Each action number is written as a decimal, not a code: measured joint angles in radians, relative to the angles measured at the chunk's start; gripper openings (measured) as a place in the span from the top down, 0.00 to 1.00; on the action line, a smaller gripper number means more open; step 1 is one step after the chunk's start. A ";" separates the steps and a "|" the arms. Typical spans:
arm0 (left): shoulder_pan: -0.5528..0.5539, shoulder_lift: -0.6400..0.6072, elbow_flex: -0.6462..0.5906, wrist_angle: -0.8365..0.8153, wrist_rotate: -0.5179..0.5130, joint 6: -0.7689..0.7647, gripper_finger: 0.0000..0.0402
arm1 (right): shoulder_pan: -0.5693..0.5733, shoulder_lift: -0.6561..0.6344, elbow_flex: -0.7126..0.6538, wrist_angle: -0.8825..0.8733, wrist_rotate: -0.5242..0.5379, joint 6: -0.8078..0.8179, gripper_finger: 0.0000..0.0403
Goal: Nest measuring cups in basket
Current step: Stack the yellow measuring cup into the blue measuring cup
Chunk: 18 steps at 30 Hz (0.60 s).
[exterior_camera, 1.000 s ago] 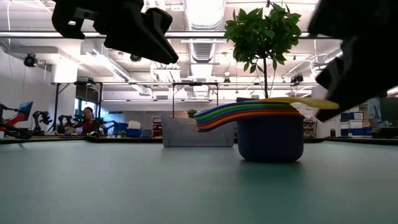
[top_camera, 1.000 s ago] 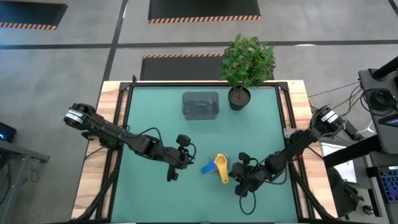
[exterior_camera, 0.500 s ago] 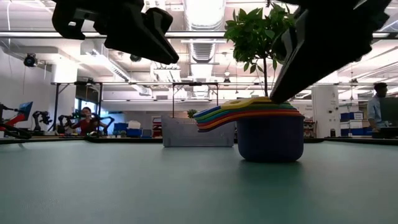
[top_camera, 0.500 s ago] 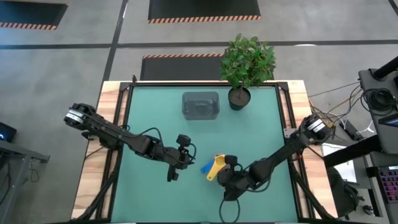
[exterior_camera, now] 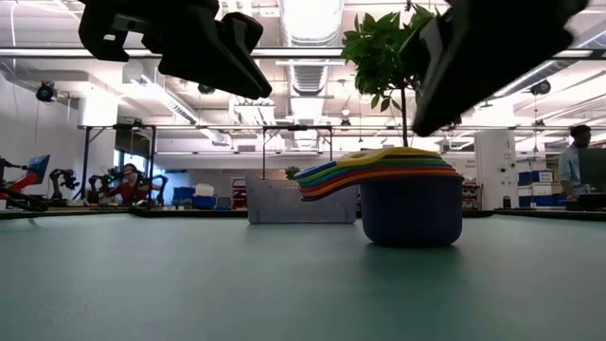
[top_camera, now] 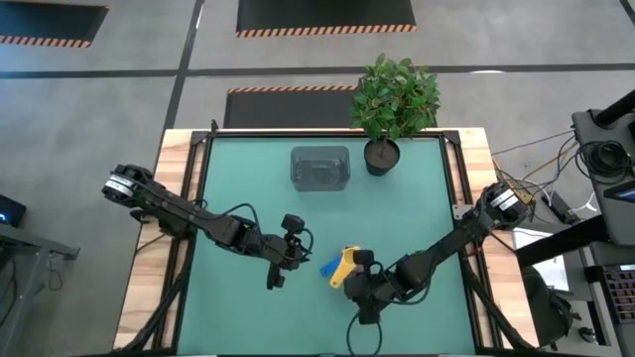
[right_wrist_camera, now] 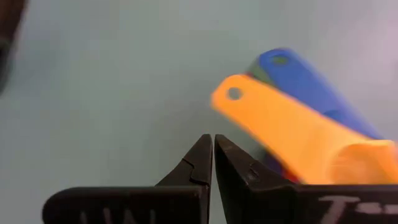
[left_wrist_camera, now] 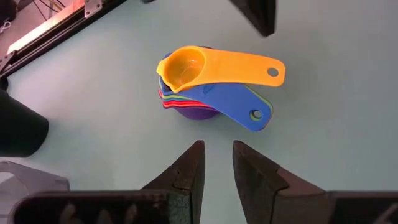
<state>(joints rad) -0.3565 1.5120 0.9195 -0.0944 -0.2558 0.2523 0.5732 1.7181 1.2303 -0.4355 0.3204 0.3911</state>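
Observation:
The measuring cups [top_camera: 340,266] stand nested in one stack on the green table, the big blue cup [exterior_camera: 409,213] at the bottom and a yellow-orange cup [left_wrist_camera: 186,65] on top. Their handles fan out toward the near left. The basket [top_camera: 319,167] stands at the far middle, bottom on the table, nothing in it. My right gripper [right_wrist_camera: 213,142] is shut and hovers just above the stack, its tips [exterior_camera: 421,123] beside the yellow handle's end [right_wrist_camera: 233,93]. My left gripper [left_wrist_camera: 216,155] waits left of the stack, above the table, fingers a little apart around nothing.
A potted plant [top_camera: 395,99] stands at the far edge, right of the basket. The table's dark raised rim [top_camera: 203,198] frames the green mat. Bare mat lies between the stack and the basket. People and other benches show far behind the table.
My right gripper has swung from the stack's right side toward the left over it, rolling as it went, and then risen a little. The yellow top cup's handle has turned from sticking out on its own to lying over the other handles; the stack has stayed put.

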 joint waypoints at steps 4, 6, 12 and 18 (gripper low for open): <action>0.000 0.000 0.000 0.000 0.000 0.000 0.84 | 0.000 0.029 -0.003 0.003 -0.039 0.000 0.98; 0.000 0.000 0.000 0.000 0.000 0.000 0.84 | -0.004 0.051 -0.004 0.009 -0.032 -0.004 0.98; 0.000 0.000 0.000 0.001 0.000 0.000 0.84 | -0.028 0.100 -0.004 0.089 -0.013 -0.076 0.98; 0.000 0.000 0.000 0.000 0.000 0.000 0.84 | -0.052 0.090 -0.003 0.146 0.009 -0.124 0.98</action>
<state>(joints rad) -0.3565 1.5120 0.9195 -0.0940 -0.2556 0.2527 0.5211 1.8084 1.2272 -0.2899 0.3299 0.2672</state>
